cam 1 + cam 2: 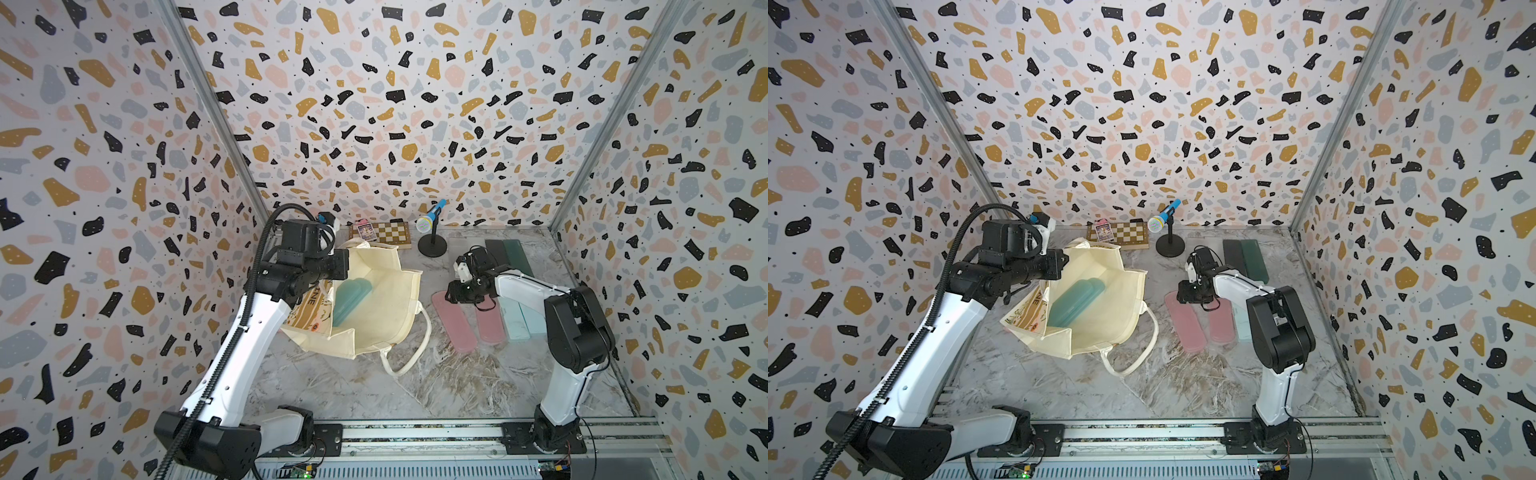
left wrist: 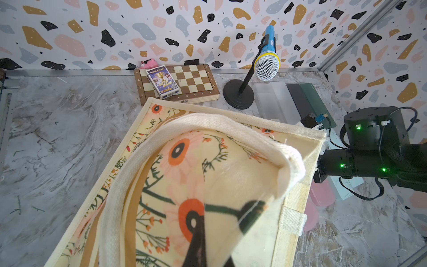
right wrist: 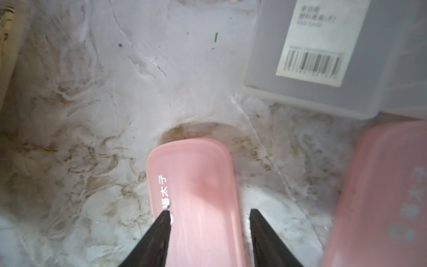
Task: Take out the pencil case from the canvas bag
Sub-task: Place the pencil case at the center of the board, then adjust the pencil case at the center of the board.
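The cream canvas bag [image 1: 386, 307] [image 1: 1113, 299] lies on the marble table with its mouth held open. Its floral face takes up the lower middle of the left wrist view [image 2: 231, 173]. A teal pencil case [image 1: 351, 301] [image 1: 1075, 301] lies inside, seen through the mouth in both top views. My left gripper [image 2: 211, 253] is shut on the bag's fabric at its left rim [image 1: 347, 266]. To the right of the bag, my right gripper [image 3: 209, 211] [image 1: 453, 291] stands open low over a pink pencil case [image 3: 196, 185] [image 1: 455, 328] lying on the table. One fingertip overlaps the case's edge and the other stands off its side.
A second pink case [image 1: 490, 324], pale blue cases [image 1: 515, 324], dark and green cases [image 1: 505, 253] and a clear case [image 3: 323, 57] lie near the right arm. A microphone on a stand [image 1: 432, 220] and a chessboard [image 1: 390, 235] with a card deck [image 2: 163, 81] sit at the back wall.
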Robot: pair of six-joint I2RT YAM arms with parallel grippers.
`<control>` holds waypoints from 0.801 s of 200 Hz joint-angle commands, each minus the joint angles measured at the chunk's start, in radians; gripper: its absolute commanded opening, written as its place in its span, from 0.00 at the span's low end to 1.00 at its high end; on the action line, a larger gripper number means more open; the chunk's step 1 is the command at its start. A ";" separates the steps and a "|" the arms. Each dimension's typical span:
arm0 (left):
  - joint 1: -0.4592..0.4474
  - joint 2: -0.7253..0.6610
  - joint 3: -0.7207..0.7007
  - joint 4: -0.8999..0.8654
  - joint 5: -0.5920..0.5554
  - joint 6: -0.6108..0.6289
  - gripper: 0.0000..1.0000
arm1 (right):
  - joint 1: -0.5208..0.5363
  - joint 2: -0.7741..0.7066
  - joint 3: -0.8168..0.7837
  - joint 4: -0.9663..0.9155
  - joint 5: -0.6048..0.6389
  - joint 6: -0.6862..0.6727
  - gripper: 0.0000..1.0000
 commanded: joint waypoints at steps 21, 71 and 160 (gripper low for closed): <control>0.013 -0.008 0.005 0.077 0.015 -0.007 0.00 | 0.051 -0.154 -0.032 0.022 0.201 0.009 0.72; 0.098 -0.015 -0.007 0.079 -0.062 -0.120 0.00 | 0.178 -0.232 -0.125 0.072 0.299 -0.022 0.76; 0.209 -0.062 -0.038 0.079 -0.155 -0.179 0.00 | 0.242 -0.275 -0.307 0.069 0.268 -0.056 0.96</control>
